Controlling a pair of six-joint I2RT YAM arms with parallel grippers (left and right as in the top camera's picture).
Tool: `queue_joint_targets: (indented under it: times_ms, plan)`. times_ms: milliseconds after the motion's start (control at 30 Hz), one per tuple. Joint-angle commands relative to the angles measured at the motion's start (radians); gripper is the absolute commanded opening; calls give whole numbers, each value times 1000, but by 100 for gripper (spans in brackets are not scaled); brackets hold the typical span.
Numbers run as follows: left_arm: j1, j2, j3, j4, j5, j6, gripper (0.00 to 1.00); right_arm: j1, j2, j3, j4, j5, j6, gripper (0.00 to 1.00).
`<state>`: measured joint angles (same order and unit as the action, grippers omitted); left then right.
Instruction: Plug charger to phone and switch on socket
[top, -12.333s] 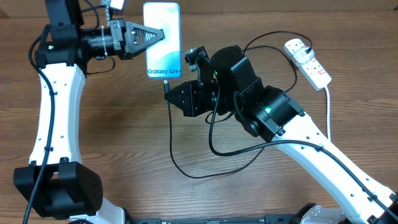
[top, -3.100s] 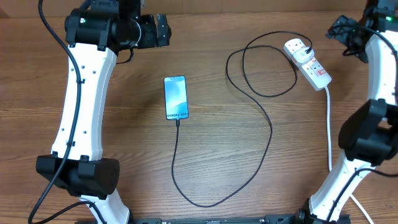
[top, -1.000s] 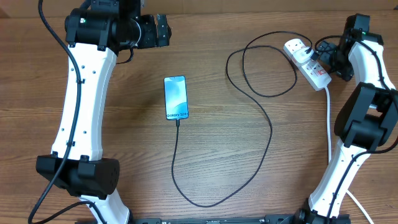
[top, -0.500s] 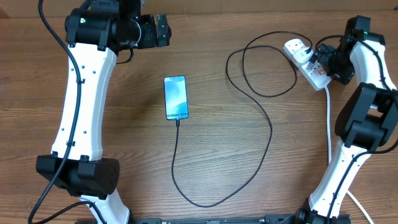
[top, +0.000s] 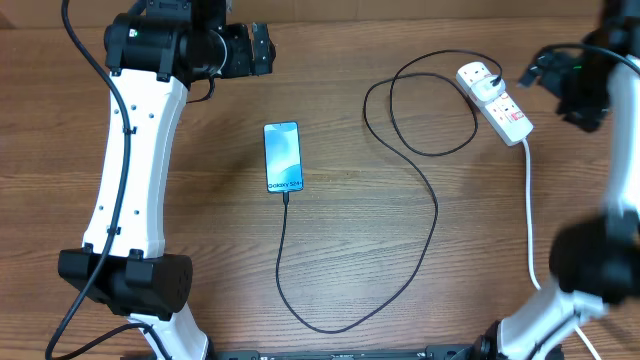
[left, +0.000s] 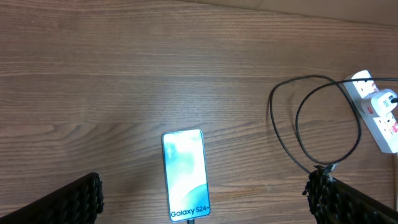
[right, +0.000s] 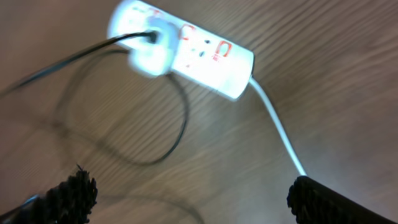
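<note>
The phone (top: 283, 156) lies flat mid-table, screen up, also in the left wrist view (left: 185, 174). The charger (top: 436, 205), a thin black cable, meets the phone's near end, loops across the table and ends at a plug in the socket (top: 497, 102). The socket is a white strip with red switches (right: 222, 48) at the back right. My left gripper (top: 262, 47) hangs open high above the phone, holding nothing. My right gripper (top: 545, 72) is open, raised beside the socket's right side; in its blurred wrist view (right: 193, 202) the socket (right: 205, 62) lies below and ahead.
The socket's thick white cord (top: 528, 200) runs down the table's right side toward the front edge. The charger forms a wide loop (top: 420, 100) left of the socket and a long bend (top: 330, 325) near the front.
My right arm has pulled up and away from the socket toward the right, blurring in motion. The left arm has moved, and the phone, held up before, now lies on the table with its cable.
</note>
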<state>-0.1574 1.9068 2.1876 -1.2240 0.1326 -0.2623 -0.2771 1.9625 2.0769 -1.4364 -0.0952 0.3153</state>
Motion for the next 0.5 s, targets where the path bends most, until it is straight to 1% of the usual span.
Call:
queue_joint_targets:
  times_ms: [0,67,233,333,433,467]
  plan:
    - [2,3,-1,2,-10,-6,100,45,-236,25,-67,-32,10,100]
    - [2,3,-1,2,-10,-7,100,107,-360,1,-100,-18,10,100]
    - [2,3,-1,2,-10,-7,100,234,-536,-45,-136,14,11,100]
    - [2,3,-1,2,-10,-7,100,309,-624,-75,-186,14,29,100]
    - [2,3,-1,2,-10,-6,100,357,-671,-82,-258,14,29,100]
    - [2,3,-1,2,-10,-7,100,365,-682,-83,-257,14,29,100]
